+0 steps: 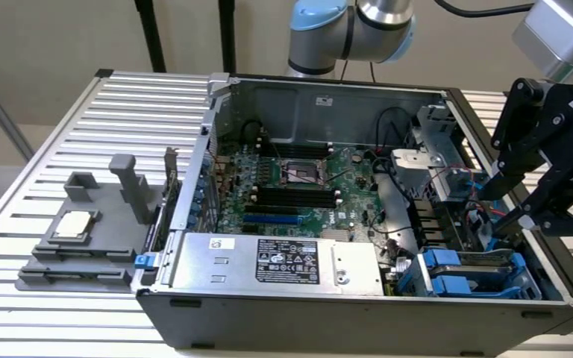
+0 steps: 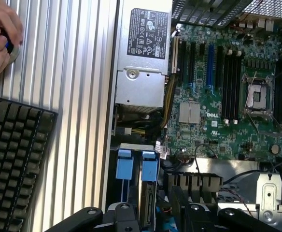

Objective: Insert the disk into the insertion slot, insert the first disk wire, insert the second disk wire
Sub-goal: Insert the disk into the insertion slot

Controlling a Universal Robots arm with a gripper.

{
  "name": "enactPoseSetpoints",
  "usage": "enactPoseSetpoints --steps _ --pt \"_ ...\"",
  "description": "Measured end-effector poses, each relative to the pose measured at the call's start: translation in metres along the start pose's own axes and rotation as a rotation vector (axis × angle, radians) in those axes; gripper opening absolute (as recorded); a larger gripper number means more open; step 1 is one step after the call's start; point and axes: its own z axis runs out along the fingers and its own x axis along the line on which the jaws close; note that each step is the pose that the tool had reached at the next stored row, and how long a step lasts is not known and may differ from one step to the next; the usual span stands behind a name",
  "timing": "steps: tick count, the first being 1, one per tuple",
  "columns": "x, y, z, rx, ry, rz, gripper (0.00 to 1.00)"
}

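The gripper (image 1: 503, 206) hangs over the end of the open case (image 1: 366, 328) on the exterior view's right, its black fingers (image 1: 495, 183) spread apart and holding nothing. The slot (image 1: 513, 277) sits in the case's near corner on that side, lower in the exterior view than the gripper and a little towards the exterior view's left, clear of the fingers. The disk (image 2: 147, 199) seems to stand on edge inside the slot, with only a thin edge and the blue tabs (image 2: 149, 167) of its carrier showing; whether it is fully seated I cannot tell. The power supply (image 1: 277, 261) lies just beside the slot and the motherboard (image 1: 297, 186) behind both. In the wrist view a person's hand (image 2: 1, 38) rests on the slatted table (image 2: 78, 96) near a keyboard (image 2: 15, 159)
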Motion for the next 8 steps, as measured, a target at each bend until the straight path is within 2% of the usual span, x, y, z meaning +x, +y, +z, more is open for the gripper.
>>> enactPoseSetpoints --steps 8 --pt "0.0003 -0.0077 -0.0004 -0.0005 -0.0019 -0.006 0.40"
